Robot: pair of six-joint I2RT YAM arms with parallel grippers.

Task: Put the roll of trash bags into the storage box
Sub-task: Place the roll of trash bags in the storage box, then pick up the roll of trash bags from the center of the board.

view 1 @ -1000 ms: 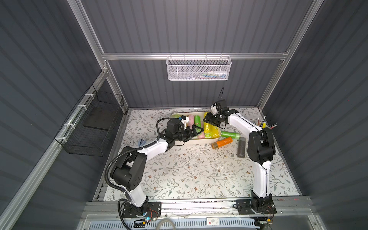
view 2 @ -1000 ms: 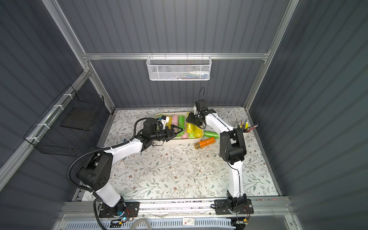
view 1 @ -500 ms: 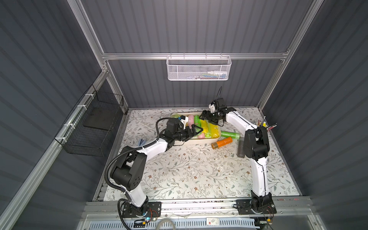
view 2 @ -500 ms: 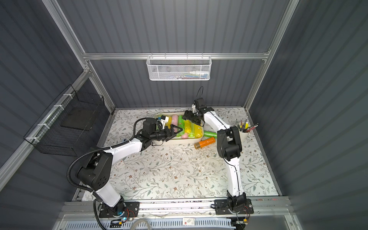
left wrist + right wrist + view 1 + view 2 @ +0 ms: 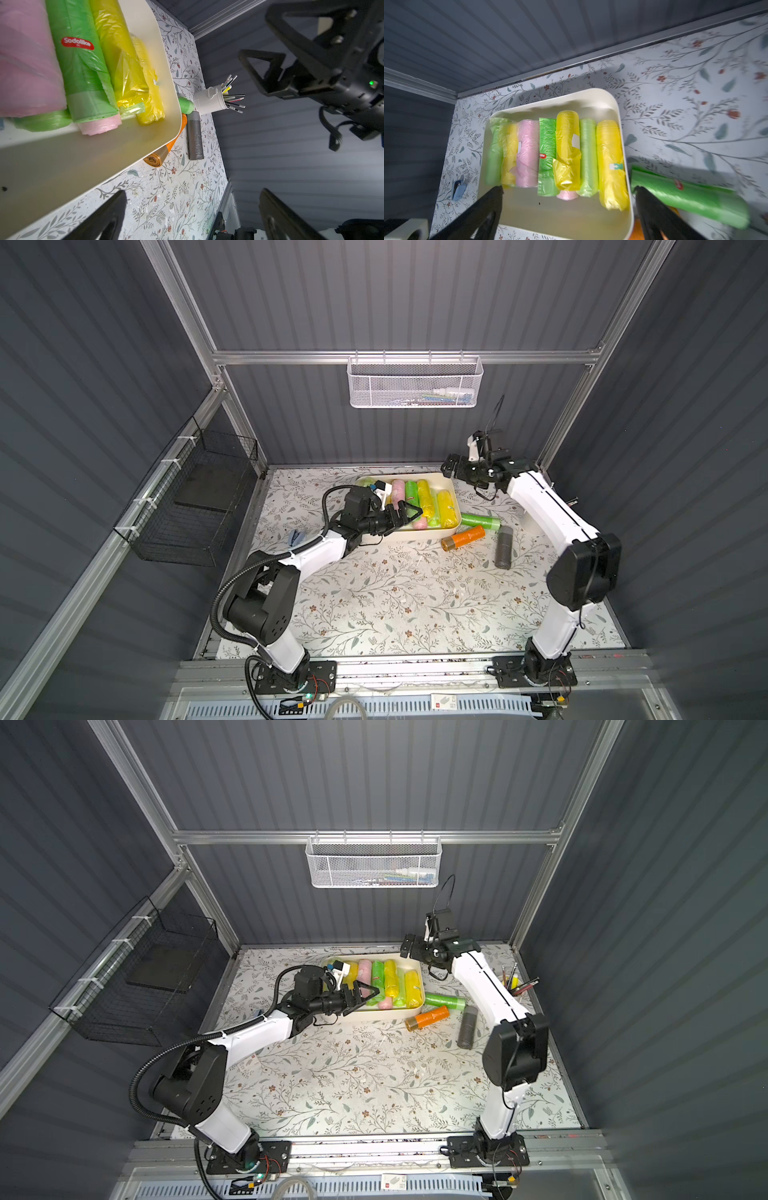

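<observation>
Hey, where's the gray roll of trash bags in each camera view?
Top view: gray roll on the table, right of the orange roll.
Top view: same place.
Left wrist: mid-picture, beside the orange roll.
Right wrist: just its end, bottom right corner.
Shared landmark: the storage box.

1. The left arm (image 5: 320, 549) and right arm (image 5: 548, 510) share glossy white link shells joined by bulky black joint housings.
2. A black corrugated hose (image 5: 215, 608) loops beside the left arm's lowest joint.
3. Each arm stands on a black base plate (image 5: 328, 670) with thin red and black wires.
4. The right arm's fingers (image 5: 255, 72) are black open triangular frames with silver screws; a green light (image 5: 371, 83) glows behind them.
</observation>
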